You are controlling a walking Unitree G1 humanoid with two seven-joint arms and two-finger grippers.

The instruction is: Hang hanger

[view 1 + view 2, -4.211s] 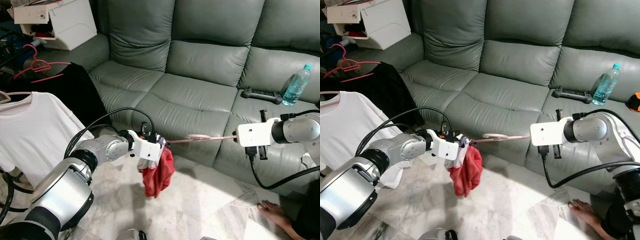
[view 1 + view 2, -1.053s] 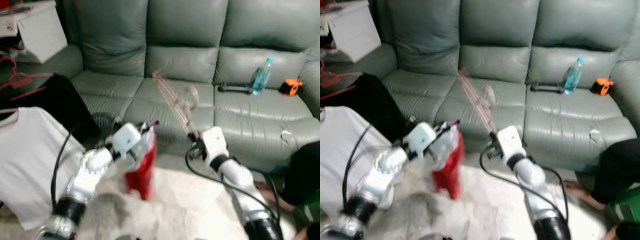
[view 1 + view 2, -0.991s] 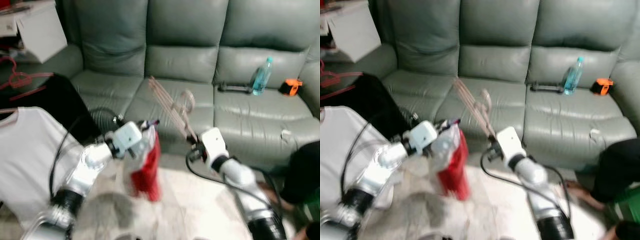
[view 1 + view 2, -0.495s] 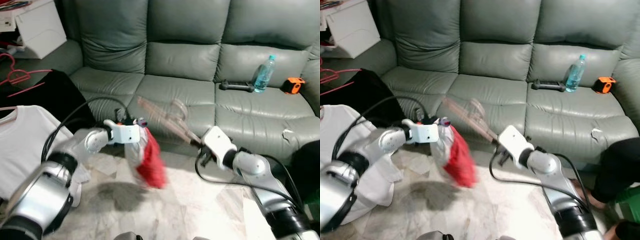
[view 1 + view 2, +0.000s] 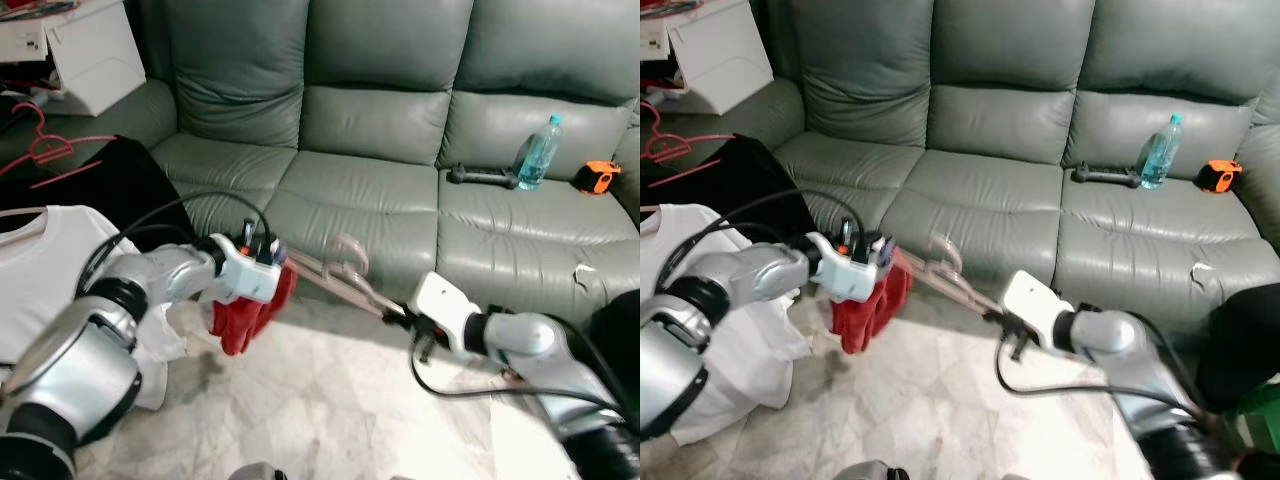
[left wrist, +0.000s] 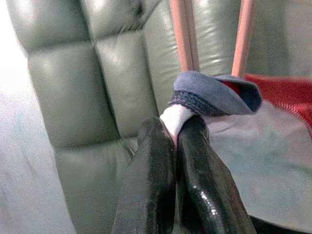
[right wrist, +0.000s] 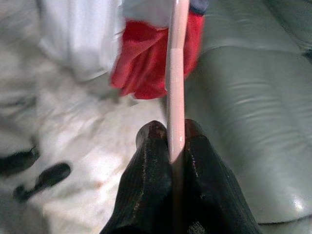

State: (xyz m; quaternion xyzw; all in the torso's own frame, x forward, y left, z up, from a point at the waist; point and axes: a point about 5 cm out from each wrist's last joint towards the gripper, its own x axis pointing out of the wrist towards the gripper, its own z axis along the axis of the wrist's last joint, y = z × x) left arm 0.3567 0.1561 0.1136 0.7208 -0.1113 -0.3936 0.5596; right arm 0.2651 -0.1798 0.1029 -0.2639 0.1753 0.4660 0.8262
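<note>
Left eye view: one pink hanger point(image 5: 335, 272) spans the gap between the two arms, low before the grey sofa point(image 5: 380, 130). Its outline is smeared, so the hook is hard to trace. The left gripper point(image 5: 268, 262) is at one end, where one red garment point(image 5: 245, 305) hangs bunched. The right gripper point(image 5: 398, 313) is at the other end, its dark fingers visible just left of the white wrist block. On the sofa seat lie one water bottle point(image 5: 535, 153), one black remote point(image 5: 483, 178) and one orange tape measure point(image 5: 598, 176), all well apart from the arms. One white shirt point(image 5: 45, 270) and a dark garment point(image 5: 120, 180) hang at the robot's left, cut off by the frame edge. Bare marble floor point(image 5: 330, 400) lies between the arms and the sofa front.

Left wrist view: both black fingers point(image 6: 151, 165) are pressed together on a fold of white and blue cloth; two pink hanger bars point(image 6: 183, 34) run beyond it.

Right wrist view: fingers point(image 7: 153, 165) are clamped on the hanger bar point(image 7: 176, 73); the red garment point(image 7: 151, 58) beyond is blurred, probably hanging over the floor.
</note>
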